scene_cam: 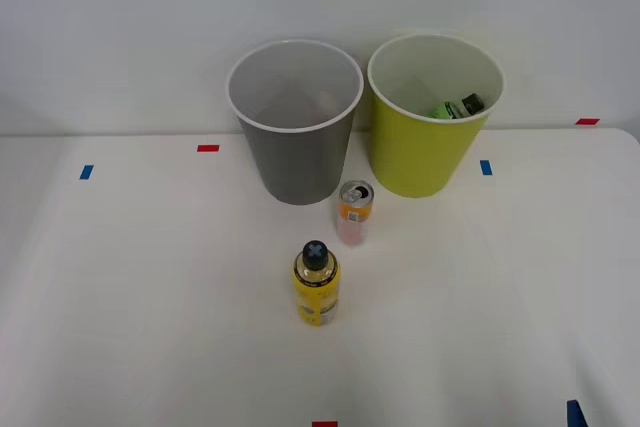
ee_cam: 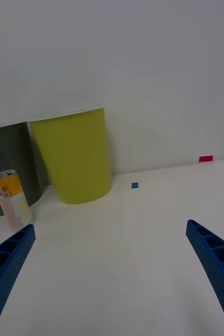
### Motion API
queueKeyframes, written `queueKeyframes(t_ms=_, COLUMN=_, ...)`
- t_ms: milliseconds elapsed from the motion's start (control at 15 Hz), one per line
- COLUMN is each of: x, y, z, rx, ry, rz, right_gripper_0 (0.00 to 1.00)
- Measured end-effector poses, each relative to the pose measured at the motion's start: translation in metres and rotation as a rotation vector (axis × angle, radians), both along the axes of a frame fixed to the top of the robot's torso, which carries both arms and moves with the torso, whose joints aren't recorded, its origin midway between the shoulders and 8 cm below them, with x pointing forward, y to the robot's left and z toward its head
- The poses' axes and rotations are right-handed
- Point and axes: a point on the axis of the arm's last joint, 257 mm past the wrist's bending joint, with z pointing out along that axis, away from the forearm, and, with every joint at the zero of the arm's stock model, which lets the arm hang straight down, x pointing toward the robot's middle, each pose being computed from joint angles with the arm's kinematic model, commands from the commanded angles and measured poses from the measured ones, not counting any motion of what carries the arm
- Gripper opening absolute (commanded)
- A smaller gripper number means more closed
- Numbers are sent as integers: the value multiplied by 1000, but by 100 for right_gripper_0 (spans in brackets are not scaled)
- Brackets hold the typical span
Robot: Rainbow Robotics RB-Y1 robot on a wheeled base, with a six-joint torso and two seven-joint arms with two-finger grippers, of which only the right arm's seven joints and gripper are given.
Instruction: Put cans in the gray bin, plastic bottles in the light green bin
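Gripper (ee_cam: 109,273): ribbed blue fingers spread, empty.
Can (scene_cam: 355,212): slim, upright, between bins.
Yellow bottle (scene_cam: 316,283): stubby, black cap, nearer.

Can (ee_cam: 11,202) stands before gray bin (ee_cam: 9,163), beside light green bin (ee_cam: 75,157).

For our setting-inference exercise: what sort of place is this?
Probably a robot test bench for sorting recyclables: a plain white table with coloured tape markers, a gray bin and a light green bin against a bare wall.

White table (scene_cam: 150,327) dotted with small red tape marks (scene_cam: 208,148) and blue tape marks (scene_cam: 486,167); plain pale wall (scene_cam: 120,27) behind.
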Motion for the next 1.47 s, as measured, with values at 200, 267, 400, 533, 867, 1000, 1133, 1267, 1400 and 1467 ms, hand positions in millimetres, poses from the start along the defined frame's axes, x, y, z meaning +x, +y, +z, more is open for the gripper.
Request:
queueKeyframes(t_ms=200, x=-1, y=6, z=-2, rx=-18, ry=6, rz=10, right_gripper_0=100)
queueKeyframes(t_ms=267, x=-1, y=9, z=-3, rx=-21, ry=8, rz=12, right_gripper_0=100)
queueKeyframes(t_ms=400, x=-3, y=15, z=-5, rx=-29, ry=11, rz=10, right_gripper_0=100)
queueKeyframes(t_ms=533, x=-4, y=20, z=-6, rx=-51, ry=11, rz=3, right_gripper_0=100)
queueKeyframes(t_ms=867, x=-6, y=17, z=-6, rx=-96, ry=7, rz=-33, right_gripper_0=100)
queueKeyframes(t_ms=1000, x=-8, y=16, z=-7, rx=-93, ry=13, rz=-36, right_gripper_0=100)
queueKeyframes(t_ms=1133, x=-10, y=15, z=-8, rx=-95, ry=16, rz=-40, right_gripper_0=100)
queueKeyframes(t_ms=1267, x=-10, y=15, z=-8, rx=-95, ry=16, rz=-41, right_gripper_0=100)
queueKeyframes(t_ms=1400, x=-10, y=15, z=-8, rx=-95, ry=16, rz=-42, right_gripper_0=100)
queueKeyframes(t_ms=1467, x=-10, y=15, z=-8, rx=-96, ry=16, rz=-42, right_gripper_0=100)
